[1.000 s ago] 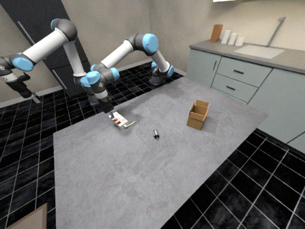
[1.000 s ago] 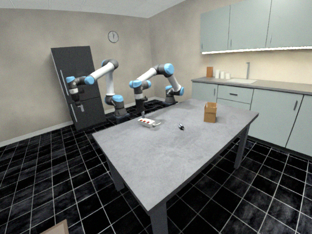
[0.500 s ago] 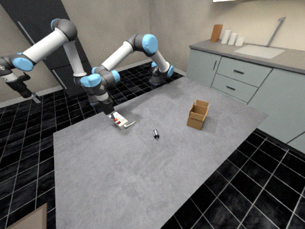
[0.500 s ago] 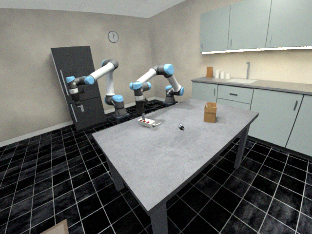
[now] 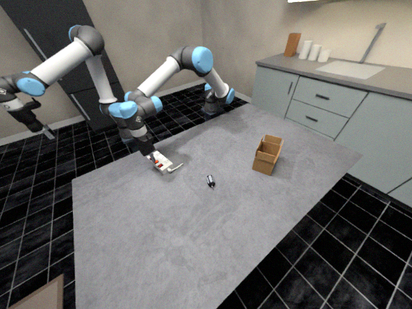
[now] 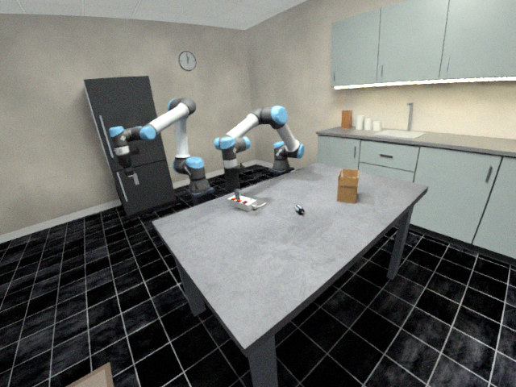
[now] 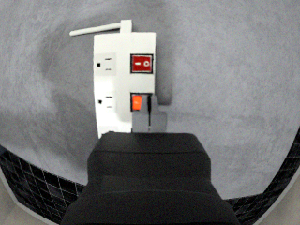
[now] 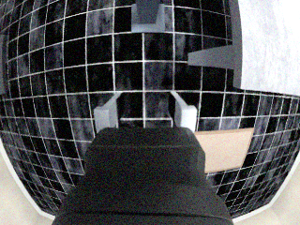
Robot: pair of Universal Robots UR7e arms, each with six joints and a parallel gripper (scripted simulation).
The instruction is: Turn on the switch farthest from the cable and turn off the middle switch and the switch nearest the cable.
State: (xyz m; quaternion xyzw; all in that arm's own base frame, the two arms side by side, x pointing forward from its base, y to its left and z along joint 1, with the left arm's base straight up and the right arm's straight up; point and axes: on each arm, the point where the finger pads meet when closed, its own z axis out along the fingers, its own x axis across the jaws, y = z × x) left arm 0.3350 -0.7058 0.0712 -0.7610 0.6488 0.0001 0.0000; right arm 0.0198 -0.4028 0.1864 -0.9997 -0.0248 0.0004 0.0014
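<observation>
At the upper left of the left wrist view, the power strip (image 5: 165, 162) (image 6: 246, 204) (image 7: 123, 77) lies switches up on the table (image 5: 199, 226) (image 6: 275, 250) (image 7: 225, 84); the left gripper (image 5: 152, 157) (image 6: 237, 194) (image 7: 148, 105), closed on nothing, is over its middle switch (image 7: 136, 102); the right gripper (image 5: 49, 132) (image 6: 134, 179) (image 8: 146, 100) gapes wide at the top view's left.

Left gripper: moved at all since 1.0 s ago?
Yes. In the exterior view, judged against the table, the left gripper has come slightly down, closer to the table top.
</observation>
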